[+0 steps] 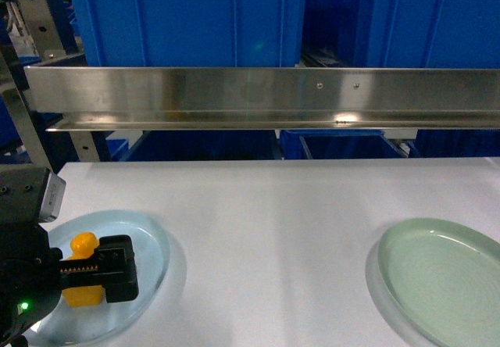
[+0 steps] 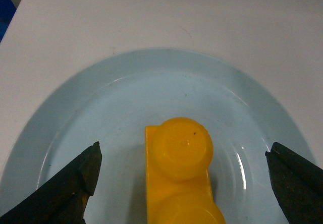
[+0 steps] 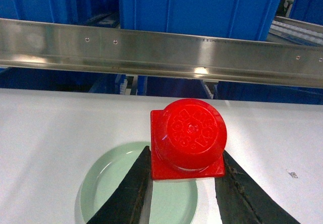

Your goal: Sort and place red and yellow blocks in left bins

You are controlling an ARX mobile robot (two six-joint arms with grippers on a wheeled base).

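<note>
The yellow block (image 1: pixel 83 245) (image 2: pixel 179 183), with two studs, lies on a pale blue plate (image 1: pixel 148 237) (image 2: pixel 151 82) at the near left of the white table. My left gripper (image 1: pixel 105 269) (image 2: pixel 182 151) hovers over it, open, one finger wide on each side and neither touching it. My right gripper (image 3: pixel 185 153) is shut on the red block (image 3: pixel 189 133), stud facing the camera, held in the air above a pale green plate (image 3: pixel 111 183). The head view does not show the right gripper. Blue bins (image 1: pixel 195 19) (image 3: pixel 202 7) stand behind the table.
A steel rail (image 1: pixel 266 93) (image 3: pixel 151 52) runs across the far side of the table, in front of the bins. The green plate (image 1: pixel 441 277) sits at the near right with nothing on it. A grey metal frame post (image 1: pixel 19 120) rises at the far left.
</note>
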